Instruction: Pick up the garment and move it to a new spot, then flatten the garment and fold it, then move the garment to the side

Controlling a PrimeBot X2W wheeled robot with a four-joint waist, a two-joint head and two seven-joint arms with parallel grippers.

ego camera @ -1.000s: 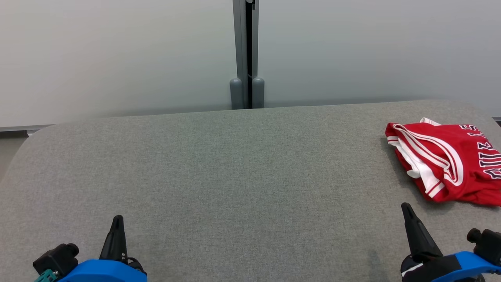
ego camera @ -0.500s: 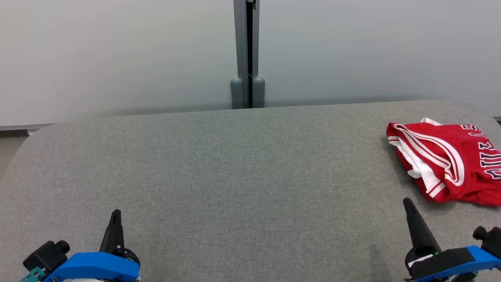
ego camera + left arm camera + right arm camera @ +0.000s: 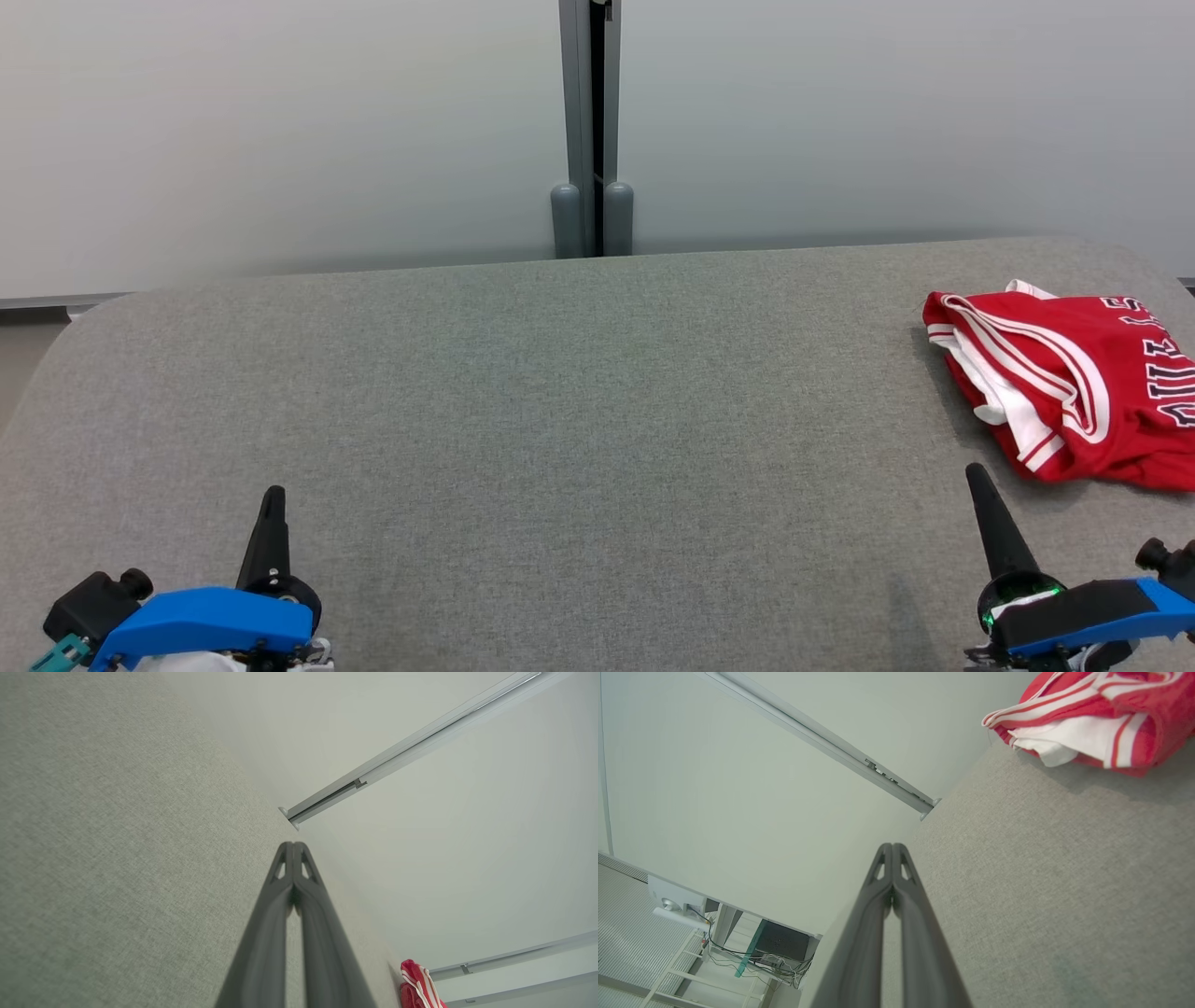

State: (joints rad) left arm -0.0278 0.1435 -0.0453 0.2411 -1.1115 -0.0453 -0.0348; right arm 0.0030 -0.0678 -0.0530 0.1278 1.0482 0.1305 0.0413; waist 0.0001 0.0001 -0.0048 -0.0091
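A: What is in the head view?

B: A grey surface (image 3: 560, 420), a pale wall (image 3: 280, 121) behind it, and a grey post (image 3: 591, 131) in the middle of the wall. The garment (image 3: 1064, 383) is red with white stripes. It lies folded at the far right of the surface, and the picture's edge cuts its right part. It has dark letters, but I cannot read them fully.

A: And the pincers?

B: The left pincer (image 3: 273, 495) is at the lower left and the right pincer (image 3: 976, 471) at the lower right. Each one shows as a single dark point, so both are clenched and they hold nothing. The right one is near the garment's front edge, but it is apart from it.

A: The left wrist view?

B: The two fingers (image 3: 268, 933) press together at the tips, with nothing between them. They point along the surface toward the post. The garment is a small red patch at the lower right, well apart.

A: The right wrist view?

B: Here also the fingers are clenched tip to tip and empty. The garment lies on the surface at the upper right, with a white part showing under the red folds. At the lower left, past the surface's edge, there is perhaps a dark box with cables (image 3: 756, 961), but it is too small to be sure.
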